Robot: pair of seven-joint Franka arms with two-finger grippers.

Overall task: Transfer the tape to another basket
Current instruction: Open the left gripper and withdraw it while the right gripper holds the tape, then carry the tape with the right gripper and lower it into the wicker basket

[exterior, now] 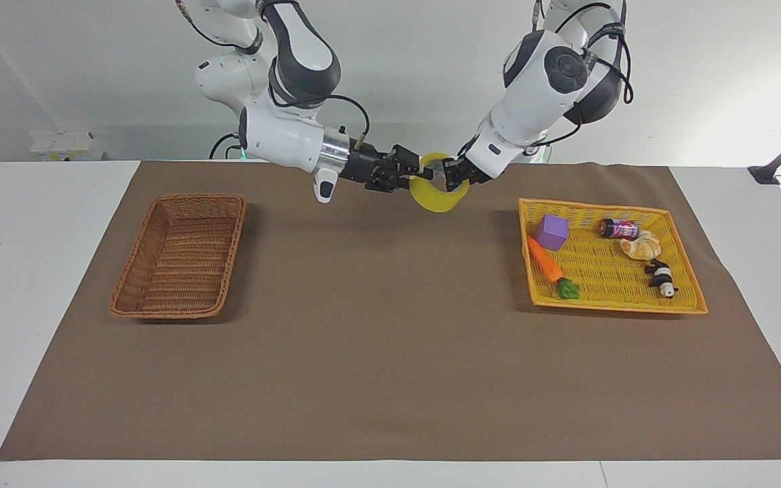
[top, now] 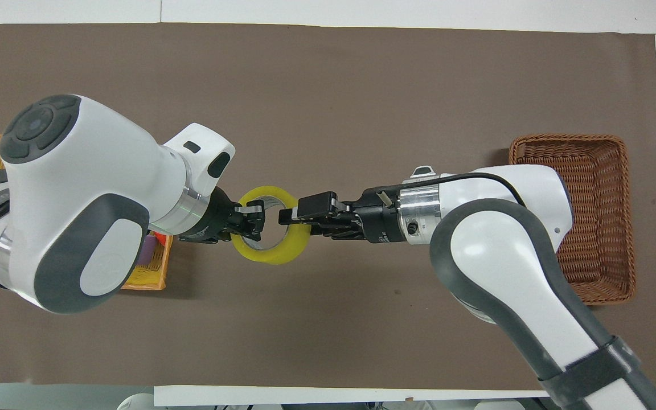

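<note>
1. The left hand (exterior: 455, 177) (top: 248, 221) is up in the air over the middle of the brown cloth (exterior: 390, 352). It is clenched on the tape (exterior: 436, 198) (top: 274, 256) and grips the wall of the roll on the side toward its own arm.
2. The tape is a yellow translucent roll with a pale core. It hangs between the two hands, clear of the counter (exterior: 38, 271), with its round opening turned upward.
3. The right hand (exterior: 412, 173) (top: 291, 217) comes to the same roll from the other end and touches its rim on the side away from the left hand. This hand grasps the roll too.
4. The two hands point at each other, with only the roll between them.
5. The brown wicker basket (exterior: 180, 254) (top: 590, 216) stands on the cloth toward the right arm's end, well apart from the right hand and lower than it. Nothing lies in it.
6. The flat yellow tray (exterior: 607, 271) (top: 146, 279) lies toward the left arm's end, well apart from the left hand.
7. In the tray, going away from the robots, are a small can (exterior: 617, 228), a purple cube (exterior: 552, 232), a bread roll (exterior: 641, 245), a toy carrot (exterior: 545, 261) and a toy panda (exterior: 662, 278).
</note>
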